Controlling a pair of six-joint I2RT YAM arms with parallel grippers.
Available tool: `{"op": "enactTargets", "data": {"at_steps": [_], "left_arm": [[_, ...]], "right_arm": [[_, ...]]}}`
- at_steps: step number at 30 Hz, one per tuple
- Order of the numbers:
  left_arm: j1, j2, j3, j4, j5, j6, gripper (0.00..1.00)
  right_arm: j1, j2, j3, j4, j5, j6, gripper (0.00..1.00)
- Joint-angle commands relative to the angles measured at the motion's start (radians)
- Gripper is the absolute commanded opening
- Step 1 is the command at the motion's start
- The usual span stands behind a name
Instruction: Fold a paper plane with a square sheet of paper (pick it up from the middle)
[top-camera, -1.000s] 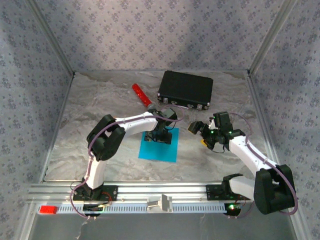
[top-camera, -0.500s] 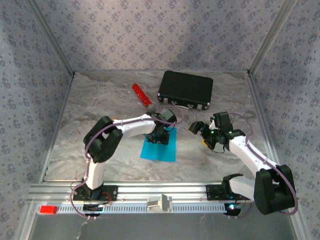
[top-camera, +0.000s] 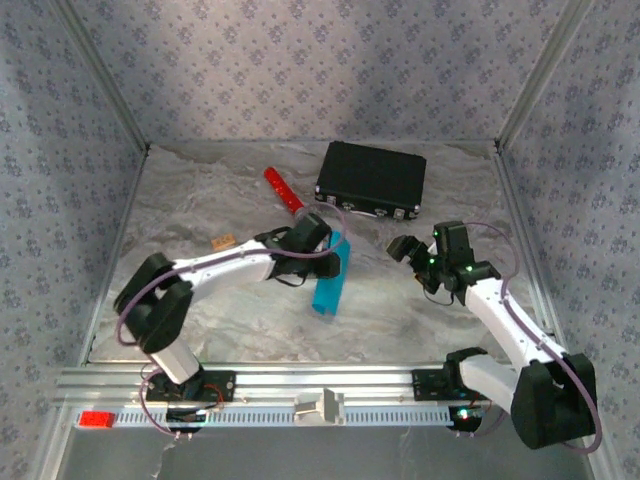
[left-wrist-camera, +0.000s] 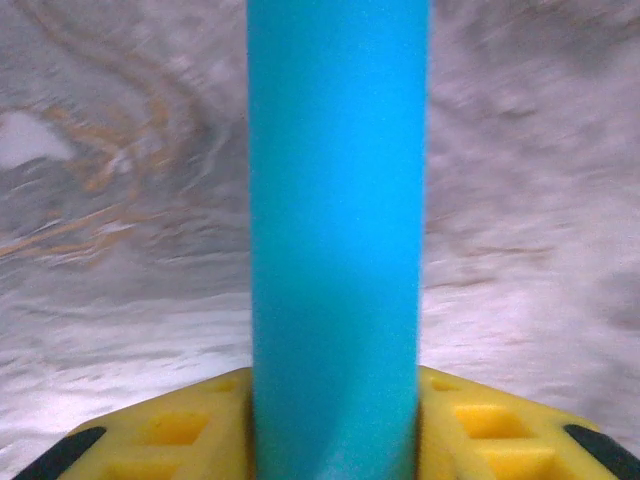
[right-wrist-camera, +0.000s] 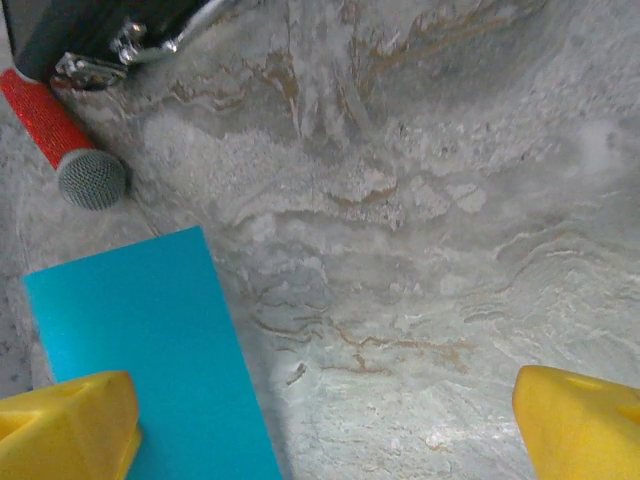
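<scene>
The square blue sheet of paper (top-camera: 330, 277) is up off the marble table (top-camera: 200, 200), bent into a narrow hanging strip. My left gripper (top-camera: 316, 252) is part open around its middle. In the left wrist view the paper (left-wrist-camera: 338, 200) runs as a straight blue band up between the yellow fingers (left-wrist-camera: 170, 430). My right gripper (top-camera: 402, 248) is open just right of the sheet, apart from it. In the right wrist view its yellow fingertips (right-wrist-camera: 65, 425) stand wide apart above bare table, with the paper's (right-wrist-camera: 150, 350) edge at the lower left.
A black case (top-camera: 371, 180) lies at the back of the table, with a red-handled tool (top-camera: 284, 191) to its left. A small tan block (top-camera: 223, 242) sits behind the left forearm. Patterned walls and metal rails enclose the table.
The sheet lay flat under the left gripper; now it is lifted and folded down into a narrow strip. The left arm's elbow has swung left and lower. The right gripper has shifted slightly.
</scene>
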Motion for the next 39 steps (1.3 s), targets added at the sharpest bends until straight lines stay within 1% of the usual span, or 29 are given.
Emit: {"op": "enactTargets", "data": {"at_steps": [1, 3, 5, 6, 7, 9, 11, 13, 22, 26, 29, 39], "left_arm": [[0.08, -0.054, -0.124, 0.385, 0.273, -0.149, 0.41], [0.112, -0.051, -0.175, 0.534, 0.382, -0.229, 0.41], [0.127, -0.025, -0.195, 0.627, 0.463, -0.277, 0.41], [0.126, -0.01, -0.201, 0.648, 0.48, -0.296, 0.41], [0.127, 0.003, -0.207, 0.665, 0.485, -0.313, 0.41], [0.124, 0.037, -0.242, 0.76, 0.488, -0.367, 0.41], [0.122, 0.069, -0.277, 0.863, 0.481, -0.418, 0.41], [0.119, 0.099, -0.293, 0.905, 0.47, -0.449, 0.41], [0.067, 0.176, -0.272, 0.833, 0.391, -0.45, 0.41], [0.056, 0.176, -0.289, 0.786, 0.315, -0.449, 0.42], [0.054, 0.177, -0.289, 0.755, 0.297, -0.43, 0.42], [0.039, 0.166, -0.268, 0.586, 0.229, -0.344, 0.43]], "right_arm": [[-0.007, -0.04, 0.016, 0.007, 0.048, 0.027, 0.98], [-0.009, -0.057, 0.004, 0.034, 0.048, 0.036, 0.97], [-0.008, -0.072, -0.016, 0.083, 0.028, 0.035, 0.96], [-0.008, -0.077, -0.026, 0.108, 0.016, 0.037, 0.96], [-0.007, -0.081, -0.037, 0.128, 0.005, 0.04, 0.95], [-0.005, -0.081, -0.052, 0.168, -0.022, 0.043, 0.94], [-0.004, -0.08, -0.055, 0.172, -0.031, 0.043, 0.94], [-0.002, -0.074, -0.057, 0.162, -0.033, 0.043, 0.94], [-0.001, -0.02, -0.046, 0.164, -0.094, 0.035, 0.94], [0.002, 0.017, -0.034, 0.169, -0.143, 0.014, 0.93], [0.006, 0.045, -0.022, 0.158, -0.165, 0.004, 0.93], [0.019, 0.061, -0.024, 0.153, -0.156, 0.004, 0.93]]}}
